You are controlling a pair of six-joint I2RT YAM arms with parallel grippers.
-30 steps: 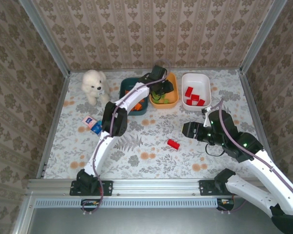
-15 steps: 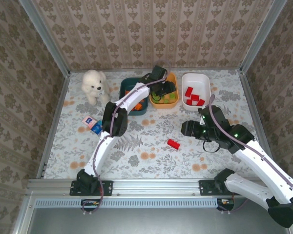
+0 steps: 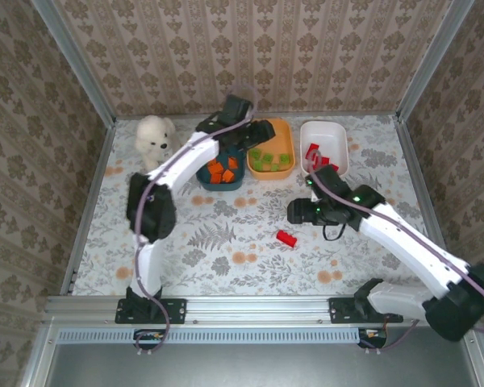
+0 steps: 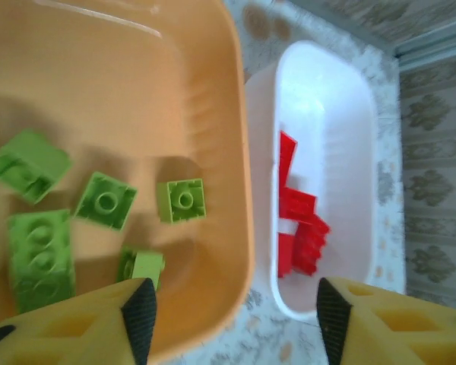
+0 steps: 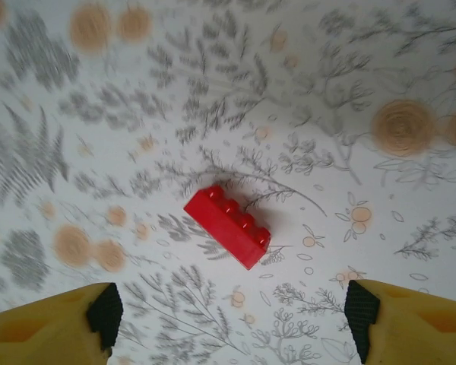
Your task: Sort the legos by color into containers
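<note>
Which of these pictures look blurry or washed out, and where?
Top view: both arms are blurred by motion, while the table and tubs are fairly sharp. Left wrist view: the white tub is bleached by glare and the green legos look soft. Right wrist view: the floral tabletop smears toward the upper left, while the red lego stays fairly crisp, with a faint shadow.

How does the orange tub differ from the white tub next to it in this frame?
Colour: the orange tub is orange, the white tub is white.
Contents: the orange tub holds green bricks, the white tub holds red bricks.
Place: the orange tub is in the middle of the row, next to the dark teal tub. The white tub is at the right end.
Both are rounded-rectangular, similar in size, and stand close side by side.
</note>
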